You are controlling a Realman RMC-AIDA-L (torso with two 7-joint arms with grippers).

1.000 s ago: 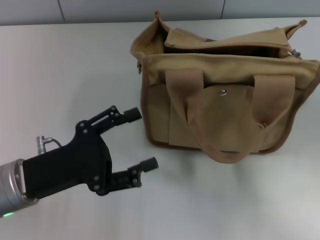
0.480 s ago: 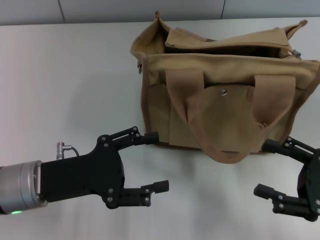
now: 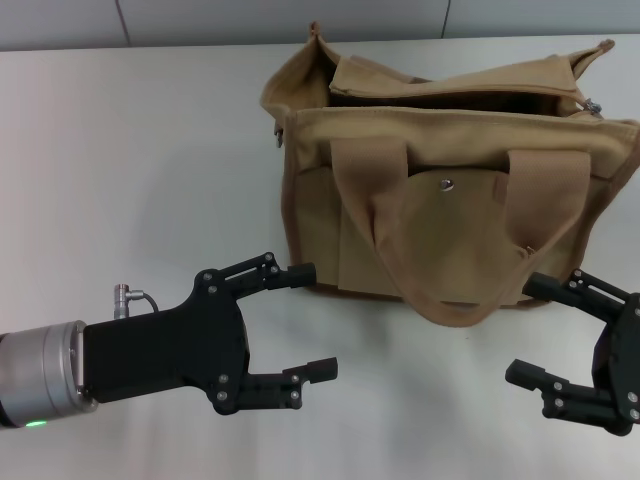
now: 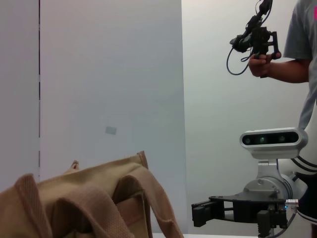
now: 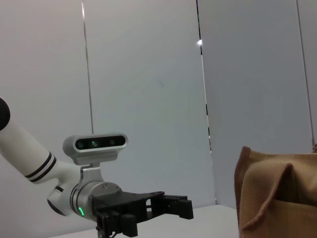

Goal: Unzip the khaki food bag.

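Khaki food bag (image 3: 450,190) upright on the tabletop (image 3: 140,150), upper right of head view, top gaping. Left tool (image 3: 310,320) lower left, fingers spread; right tool (image 3: 535,330) lower right, fingers spread. Neither touches the bag.

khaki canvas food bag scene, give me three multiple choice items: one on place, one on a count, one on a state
1. Where is the boxy khaki canvas food bag relative to the two black grippers?
A. farther from the robot than both
B. between them and the robot
C. held up by one

2. How many wide webbing straps does the left wrist view show?
A. none
B. two
C. four

3. How are the left gripper and right gripper?
A. both shut on the bag
B. both open, holding nothing
C. one shut, one open

Answers:
1 A: in the head view the bag sits on the white table beyond both.
2 B: two straps of one handle arch side by side.
3 B: fingers spread, nothing between.
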